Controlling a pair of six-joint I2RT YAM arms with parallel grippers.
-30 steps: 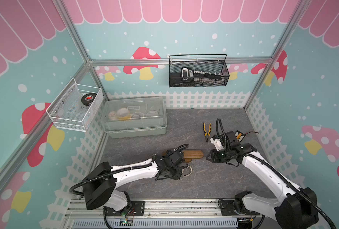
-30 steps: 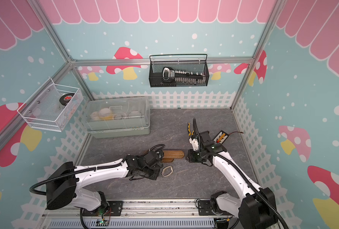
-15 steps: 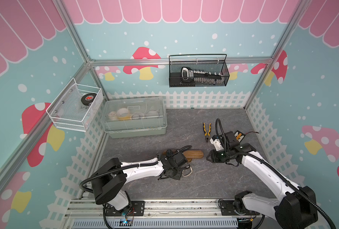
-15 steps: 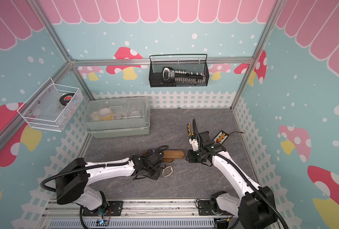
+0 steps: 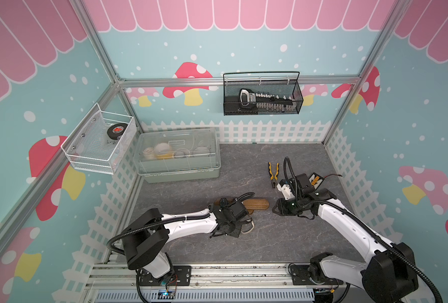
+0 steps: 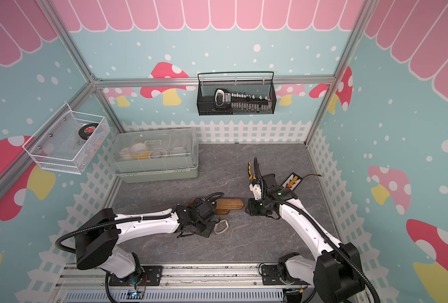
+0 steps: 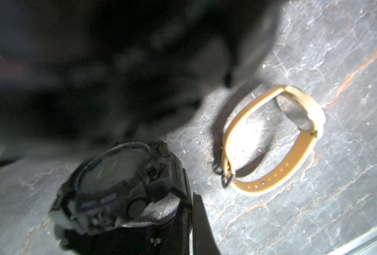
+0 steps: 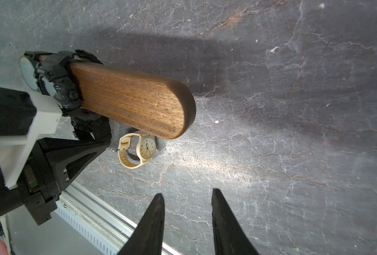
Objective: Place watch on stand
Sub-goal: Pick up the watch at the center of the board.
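A grey stone-patterned desk carries a wooden stand, a long brown bar with rounded ends lying crosswise between two white robot arms. The left tool sits low, just in front of the bar's left half. Its fingers are together, and they appear to pinch the strap of a chunky black watch, which shows blurred in the left wrist view, face towards the camera. This watch is just beside the stand, not on the bar. Another black watch is wrapped around the bar's left end. A beige watch with a pale dial lies buckled on the desk just in front of the bar, close to the left tool and apart from it. The right tool hovers just off the bar's right end with its fingers apart, holding nothing. Yellow-handled pliers lie on the desk farther back.
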